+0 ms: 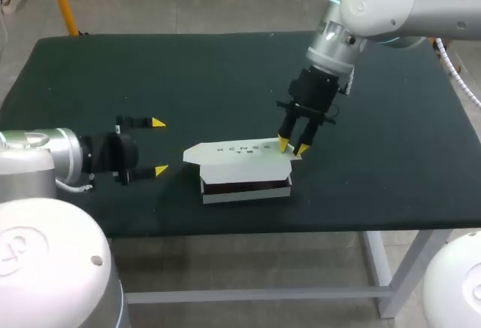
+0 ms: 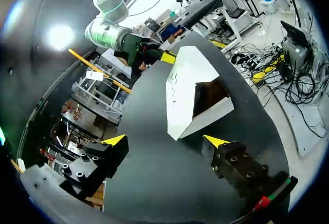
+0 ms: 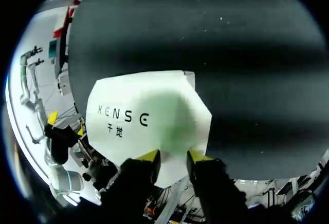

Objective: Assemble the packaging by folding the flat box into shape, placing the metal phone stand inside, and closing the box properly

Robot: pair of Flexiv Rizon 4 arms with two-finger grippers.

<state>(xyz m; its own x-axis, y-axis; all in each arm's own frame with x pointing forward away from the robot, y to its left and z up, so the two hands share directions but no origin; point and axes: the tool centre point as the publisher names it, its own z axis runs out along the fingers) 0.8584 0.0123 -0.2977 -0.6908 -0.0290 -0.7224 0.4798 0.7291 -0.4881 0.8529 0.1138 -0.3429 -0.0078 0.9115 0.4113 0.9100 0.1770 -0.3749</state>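
The white box stands near the table's front middle, its lid raised a little over a dark inside, with a flap jutting left. My right gripper comes down on the lid's right end. In the right wrist view the gripper holds its jaws narrow and open, tips resting on the printed lid. My left gripper hovers wide open just left of the box. In its own view the gripper faces the box with nothing between its fingers. The table's metal stand is visible.
The dark table holds nothing else that shows. Its front edge runs close below the box. My right arm's gripper shows beyond the box in the left wrist view.
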